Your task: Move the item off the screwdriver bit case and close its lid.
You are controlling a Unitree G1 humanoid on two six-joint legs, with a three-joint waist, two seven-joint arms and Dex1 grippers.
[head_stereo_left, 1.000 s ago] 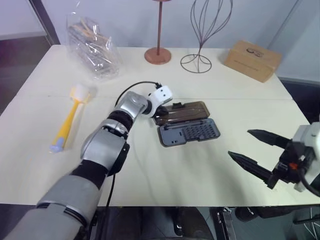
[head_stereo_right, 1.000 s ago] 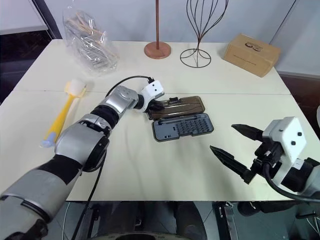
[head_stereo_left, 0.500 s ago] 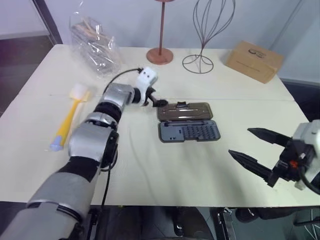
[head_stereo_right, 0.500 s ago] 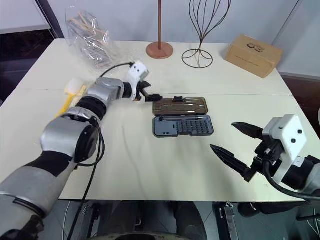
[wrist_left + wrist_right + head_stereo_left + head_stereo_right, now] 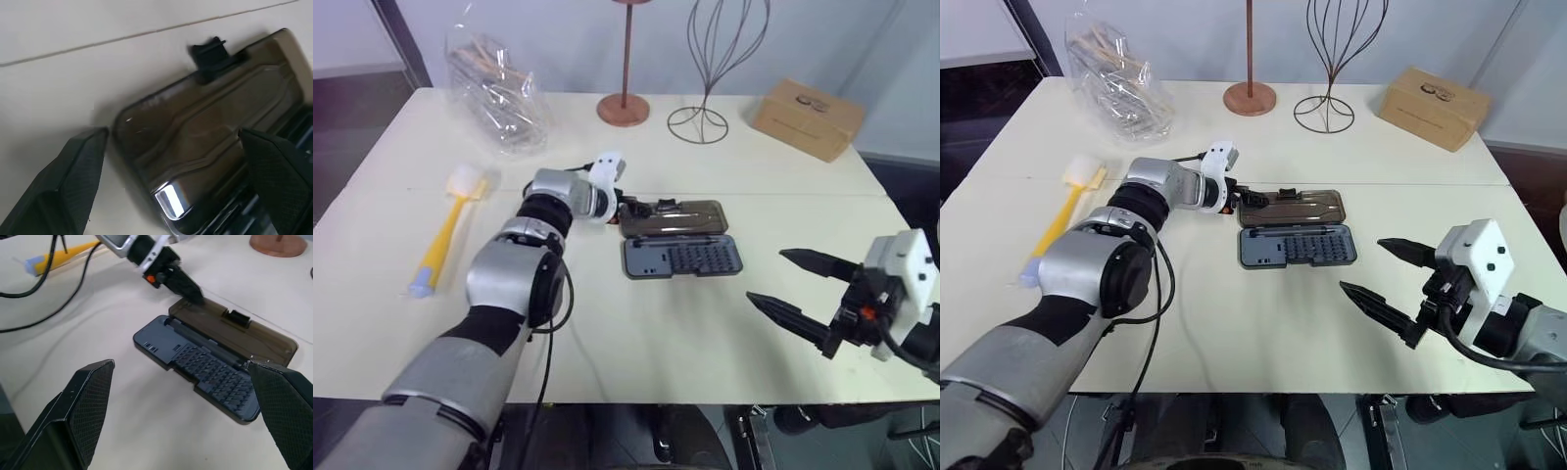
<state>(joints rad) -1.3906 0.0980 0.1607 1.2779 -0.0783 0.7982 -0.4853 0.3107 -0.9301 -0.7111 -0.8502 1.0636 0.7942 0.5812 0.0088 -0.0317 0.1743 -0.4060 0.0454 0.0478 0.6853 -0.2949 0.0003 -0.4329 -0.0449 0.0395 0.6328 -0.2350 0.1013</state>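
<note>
Cream desk (image 5: 636, 362), wire stand, cardboard box, plastic bag along far edge.
Left fingers (image 5: 1252, 198) now spread at lid (image 5: 671, 217) corner, turned since before; case (image 5: 683, 257) open; brush (image 5: 445, 242) far left; right fingers (image 5: 796, 291) spread, empty.

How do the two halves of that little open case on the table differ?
The lid is smoky brown, see-through and smooth, with a black latch tab; the tray is dark grey and holds rows of small bits. The lid lies farther from the robot, the tray nearer. Both are flat rectangles, lying open.
</note>
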